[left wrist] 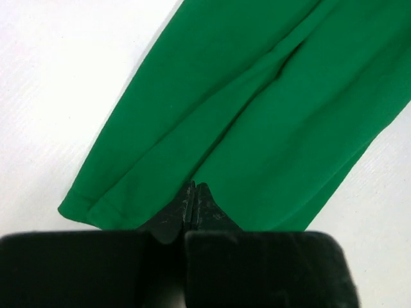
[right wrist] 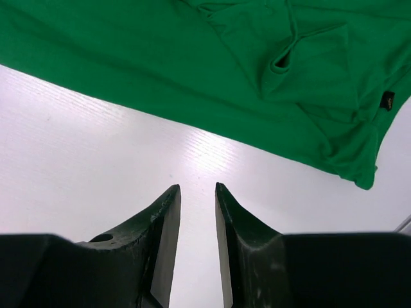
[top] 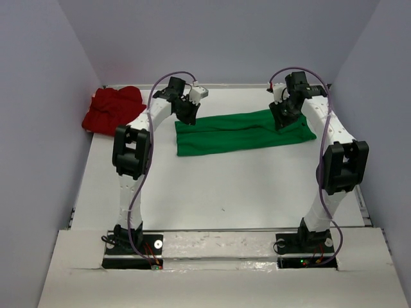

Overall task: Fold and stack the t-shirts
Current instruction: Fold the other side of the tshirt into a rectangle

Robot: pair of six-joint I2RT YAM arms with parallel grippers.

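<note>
Here the green t-shirt (top: 244, 131) stretches 9 to 3 o'clock, left pincer (left wrist: 194, 196) pressed together and right pincer (right wrist: 197, 188) parted at its ends.

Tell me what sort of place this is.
Probably a robot lab test cell, not a home: a white table boxed in by plain pale walls, a left arm and right arm bolted at its near edge, and a green t-shirt and red t-shirt lying on it.

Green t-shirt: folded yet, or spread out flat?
Folded lengthwise, not compact: the green t-shirt lies as a long narrow band, doubled layers showing at its end.
</note>
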